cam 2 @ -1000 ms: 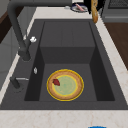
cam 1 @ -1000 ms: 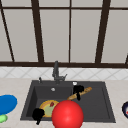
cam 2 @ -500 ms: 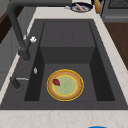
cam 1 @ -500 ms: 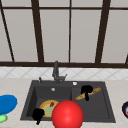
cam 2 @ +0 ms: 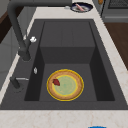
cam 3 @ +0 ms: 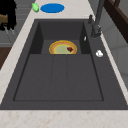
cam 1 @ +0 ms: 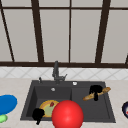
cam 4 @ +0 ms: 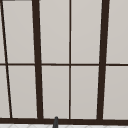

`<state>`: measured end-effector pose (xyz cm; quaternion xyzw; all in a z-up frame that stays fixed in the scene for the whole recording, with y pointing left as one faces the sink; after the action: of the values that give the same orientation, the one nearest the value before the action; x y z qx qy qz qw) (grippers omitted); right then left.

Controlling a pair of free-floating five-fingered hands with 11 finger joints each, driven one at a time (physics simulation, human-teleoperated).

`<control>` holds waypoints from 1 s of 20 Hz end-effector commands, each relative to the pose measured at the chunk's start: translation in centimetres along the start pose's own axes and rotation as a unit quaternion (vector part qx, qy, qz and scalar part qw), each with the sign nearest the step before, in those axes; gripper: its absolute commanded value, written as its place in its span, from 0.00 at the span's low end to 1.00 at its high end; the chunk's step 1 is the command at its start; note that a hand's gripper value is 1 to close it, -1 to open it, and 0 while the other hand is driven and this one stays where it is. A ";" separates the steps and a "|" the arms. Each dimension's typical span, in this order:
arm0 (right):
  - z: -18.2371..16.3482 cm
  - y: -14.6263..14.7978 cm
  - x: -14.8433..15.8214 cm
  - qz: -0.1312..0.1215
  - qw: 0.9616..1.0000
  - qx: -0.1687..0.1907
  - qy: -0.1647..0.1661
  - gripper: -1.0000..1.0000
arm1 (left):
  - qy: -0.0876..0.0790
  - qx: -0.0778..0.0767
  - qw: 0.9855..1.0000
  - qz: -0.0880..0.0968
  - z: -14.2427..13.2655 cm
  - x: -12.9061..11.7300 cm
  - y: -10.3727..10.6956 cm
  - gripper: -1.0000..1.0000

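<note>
Since the earlier frame, only the right hand and the baguette have shifted, rightward. Right hand (cam 1: 95, 90) curled around the baguette (cam 1: 98, 93) mid-length; judged light, rigid, brittle.

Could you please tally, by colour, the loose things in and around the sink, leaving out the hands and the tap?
Red: 1, the ball
Blue: 1, the plate
Green: 1, the small item
Yellow-rimmed: 1, the dish
Tan: 1, the baguette in the right hand
Dark: 1, the bowl
Total: 6

Red ball (cam 1: 67, 115), blue plate (cam 1: 6, 103), yellow-rimmed green dish (cam 2: 65, 85).
</note>
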<state>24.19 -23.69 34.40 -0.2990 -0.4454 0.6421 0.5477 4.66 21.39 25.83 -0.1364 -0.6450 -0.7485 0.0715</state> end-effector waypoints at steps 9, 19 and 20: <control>2.0 0.7 -8.2 -0.015 1.000 -0.005 -0.003 1.00 | 0.000 0.000 1.000 0.000 0.0 0.0 0.0 0.50; 3.0 2.3 -15.5 -0.022 1.000 -0.006 -0.002 1.00 | 0.000 0.000 1.000 0.000 0.0 0.0 0.0 0.50; 3.1 2.5 -16.2 -0.022 1.000 -0.007 -0.001 1.00 | 0.000 0.000 1.000 0.000 0.0 0.0 0.0 0.50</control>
<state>23.97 -38.17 32.27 -0.2943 -0.4520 0.6375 0.5502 4.66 21.39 25.83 -0.1364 -0.6450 -0.7485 0.0715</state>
